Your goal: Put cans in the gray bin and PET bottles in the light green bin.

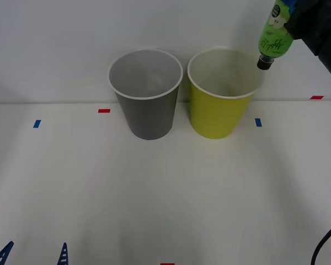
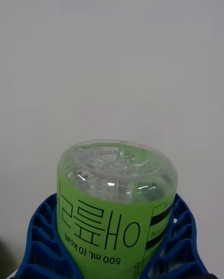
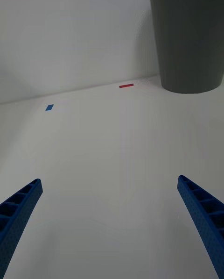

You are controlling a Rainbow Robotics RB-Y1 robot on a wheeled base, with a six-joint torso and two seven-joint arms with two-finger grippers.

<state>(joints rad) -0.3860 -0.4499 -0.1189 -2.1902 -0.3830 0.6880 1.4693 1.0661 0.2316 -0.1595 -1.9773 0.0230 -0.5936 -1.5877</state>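
I see a plain white wall behind a smooth white tabletop dotted with small red and blue tape marks.

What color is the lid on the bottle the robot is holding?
Black: the small screw cap on the green-labelled plastic bottle, pointing down, clearest in the front view.

PET bottle: bright green label with dark script, black cap, clear base. Gray bin: dark gray wall, white rim, pale inside. Light green bin: yellow-green wall, white rim. Fingers: blue, ribbed. Table: white, red and blue marks.
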